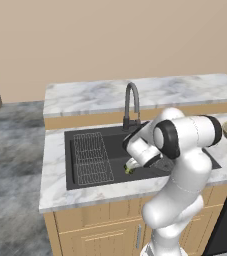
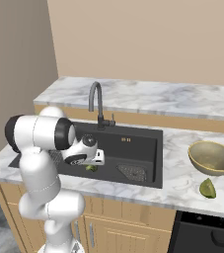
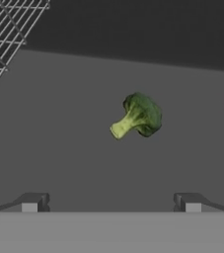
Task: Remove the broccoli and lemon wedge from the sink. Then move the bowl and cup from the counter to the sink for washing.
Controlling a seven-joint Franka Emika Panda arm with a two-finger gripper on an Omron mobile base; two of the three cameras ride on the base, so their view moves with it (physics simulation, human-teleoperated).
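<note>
- Spanning the frame, the counter [image 2: 182, 148] carries the black sink [image 1: 92, 172]; we stand at its front edge so the arm can reach down into the basin.
- On the counter right of the sink sits the bowl [image 2: 212, 157], with the lemon wedge [image 2: 207, 188] just beside it, already out of the sink.
- Our tool [image 3: 111, 202] hangs inside the basin, jaws spread wide and empty, pointed down for a grasp.
- The broccoli [image 3: 137, 115] lies on its side on the sink floor, below the tool and clear of both fingertips.

a plain beige wall [image 1: 110, 40] rises behind the kitchen. the floor [image 1: 12, 165] is grey and mottled like stone. light wooden cabinets [image 1: 100, 235] stand beside a dark appliance [image 2: 207, 232].
</note>
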